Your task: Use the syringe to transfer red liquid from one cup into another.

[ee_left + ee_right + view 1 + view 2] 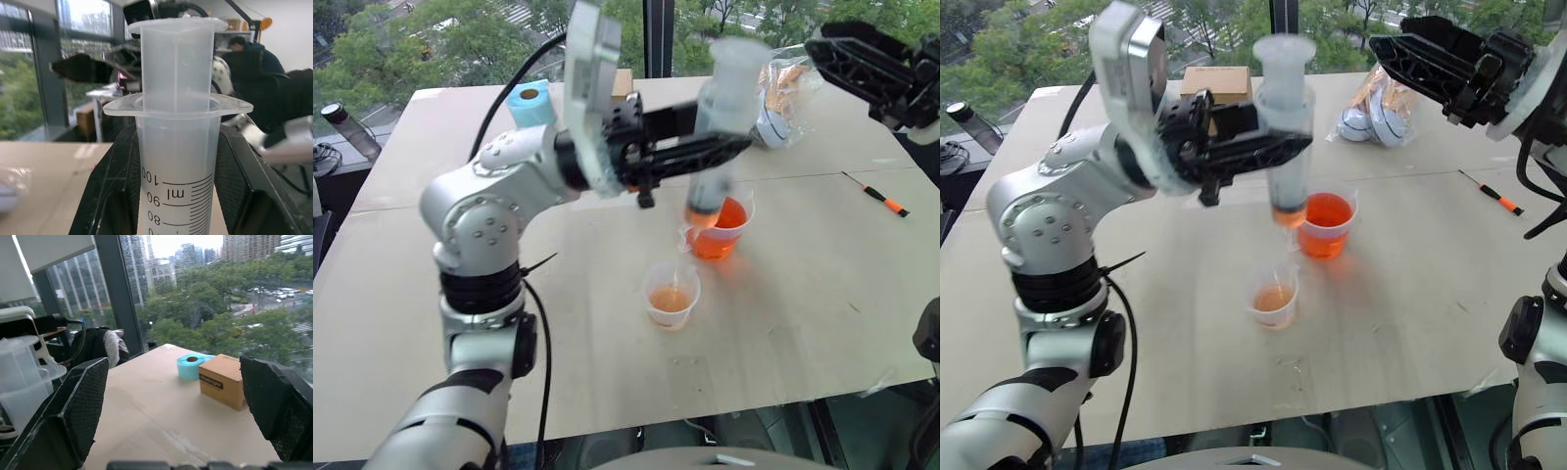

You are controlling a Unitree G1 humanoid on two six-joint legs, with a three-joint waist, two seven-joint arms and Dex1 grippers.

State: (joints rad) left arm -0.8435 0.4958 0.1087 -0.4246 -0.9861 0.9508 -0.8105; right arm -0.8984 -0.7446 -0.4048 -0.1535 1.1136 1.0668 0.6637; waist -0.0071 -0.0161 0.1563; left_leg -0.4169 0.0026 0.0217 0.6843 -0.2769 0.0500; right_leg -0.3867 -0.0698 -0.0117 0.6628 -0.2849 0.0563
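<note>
The syringe point(1286, 127) is held upright above the table point(1410, 294), pinched at the barrel between the two black fingers of the left gripper point(1278, 147). On the barrel, the graduations "100", "90" and "80" and the unit "ml" can be read in the left wrist view. A small amount of red liquid point(1289, 214) is seen at the lower end of the barrel. The handled cup point(1326, 225), filled with red liquid, is located just beside the syringe tip at 3 o'clock. The smaller cup point(1274, 294), holding a shallow orange layer, is located at 6 o'clock from the tip. The right gripper point(1430, 59) is raised at 2 o'clock from the syringe, its fingers spread wide and empty. A label is carried by the cardboard box point(222, 380); its text cannot be read.
</note>
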